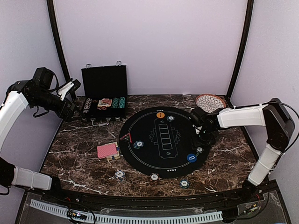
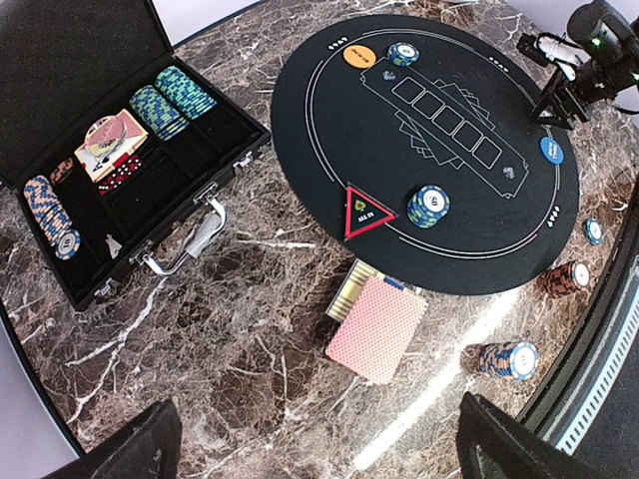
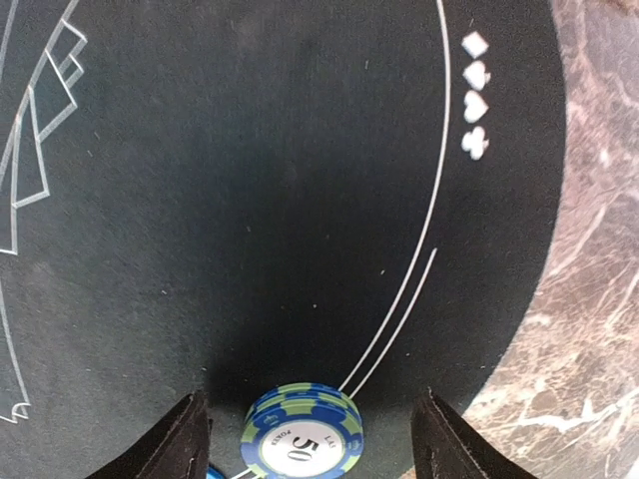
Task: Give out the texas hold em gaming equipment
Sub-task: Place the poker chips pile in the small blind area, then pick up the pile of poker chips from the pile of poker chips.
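Blue-and-green chips (image 3: 303, 431), stacked on the round mat (image 3: 250, 200), sat between the right gripper's (image 3: 312, 424) parted jaws, touching neither finger. Left gripper (image 2: 319, 449) hung wide open, empty, above the table's left edge. Outside the case (image 1: 103, 88) lay six stacks of chips, one deck, one orange disc (image 1: 160, 115) and one blue disc (image 1: 191, 157).

Round black felt mat (image 1: 161, 161) with white line markings, blue-and-green striped-edge poker chip (image 3: 303, 424) with white face, my right gripper (image 3: 310, 449) with black fingers (image 3: 180, 444), pinkish-red lattice-backed card deck (image 2: 376, 327), orange round disc (image 2: 358, 55), blue round disc (image 2: 551, 150), brown white-veined marble table (image 1: 79, 158).
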You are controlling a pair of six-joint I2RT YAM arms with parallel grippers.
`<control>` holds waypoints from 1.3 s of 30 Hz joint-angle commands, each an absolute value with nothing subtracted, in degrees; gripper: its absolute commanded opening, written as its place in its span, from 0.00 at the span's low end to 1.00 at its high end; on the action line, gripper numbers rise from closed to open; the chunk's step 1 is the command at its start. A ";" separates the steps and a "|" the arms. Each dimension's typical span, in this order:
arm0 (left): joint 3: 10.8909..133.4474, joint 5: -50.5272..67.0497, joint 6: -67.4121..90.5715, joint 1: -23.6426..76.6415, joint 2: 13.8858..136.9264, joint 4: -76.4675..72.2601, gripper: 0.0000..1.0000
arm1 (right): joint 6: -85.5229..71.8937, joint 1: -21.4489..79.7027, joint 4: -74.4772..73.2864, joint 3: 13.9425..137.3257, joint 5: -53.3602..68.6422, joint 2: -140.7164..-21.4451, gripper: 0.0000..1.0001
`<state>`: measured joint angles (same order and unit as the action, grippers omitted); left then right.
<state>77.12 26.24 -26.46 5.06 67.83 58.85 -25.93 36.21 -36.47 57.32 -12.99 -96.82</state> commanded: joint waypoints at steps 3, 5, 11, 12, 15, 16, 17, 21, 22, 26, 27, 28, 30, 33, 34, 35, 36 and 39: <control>78.29 26.18 -27.17 5.27 67.18 59.86 0.99 | -25.97 39.42 -39.59 63.02 -15.44 -92.44 0.71; 78.26 26.05 -27.16 5.27 67.31 59.85 0.99 | -26.42 41.89 -39.94 64.44 -15.27 -92.60 0.71; 78.44 25.60 -26.98 5.27 67.41 60.06 0.99 | -27.49 52.32 -40.61 71.42 -12.98 -95.63 0.71; 78.47 25.56 -26.98 5.32 67.37 60.13 0.99 | -27.53 54.37 -41.00 72.89 -12.27 -96.23 0.72; 78.69 25.37 -27.21 5.32 67.33 60.68 0.99 | -27.79 60.93 -44.74 77.86 -11.49 -97.78 0.77; 78.80 25.35 -27.32 5.30 67.28 60.75 0.99 | -27.81 63.04 -45.92 78.98 -11.52 -98.08 0.80; 78.82 25.33 -27.33 5.28 67.16 60.80 0.99 | -27.89 64.88 -46.87 79.72 -11.19 -98.28 0.82; 78.84 25.66 -27.38 5.27 66.98 60.82 0.99 | -29.00 69.81 -48.33 79.72 -8.78 -98.43 0.88; 78.84 25.84 -27.36 5.27 66.97 60.86 0.99 | -29.22 70.55 -48.37 79.39 -8.11 -98.46 0.89; 78.88 27.41 -27.22 5.27 66.74 60.93 0.99 | -29.35 72.46 -46.86 78.35 -4.80 -99.49 0.90; 78.80 27.44 -27.11 5.27 66.73 60.88 0.99 | -29.09 72.83 -46.40 78.38 -4.33 -100.01 0.90; 78.78 27.39 -27.05 5.27 66.71 60.86 0.99 | -28.78 73.19 -46.22 78.51 -4.04 -100.72 0.90; 78.63 27.18 -27.06 5.30 66.59 60.93 0.99 | -28.17 73.90 -46.07 78.83 -3.49 -102.23 0.90; 78.50 27.05 -27.16 5.29 66.27 61.07 0.99 | -27.17 74.75 -45.10 79.05 -2.07 -104.08 0.89; 78.49 27.06 -27.16 5.28 66.03 61.08 0.99 | -26.91 74.93 -45.07 79.20 -1.92 -104.67 0.89; 78.49 27.07 -27.20 5.27 65.97 61.04 0.99 | -26.56 75.04 -45.02 79.46 -1.84 -105.35 0.89; 78.49 27.07 -27.06 5.27 65.80 61.05 0.99 | -26.32 75.13 -45.06 79.72 -1.88 -105.86 0.89; 78.51 27.30 -26.99 5.27 65.56 61.29 0.99 | -25.77 75.23 -44.70 80.49 -1.67 -106.98 0.89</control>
<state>77.23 26.11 -26.61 5.06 67.31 59.94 -27.16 74.65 -46.26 79.00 -2.68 -105.91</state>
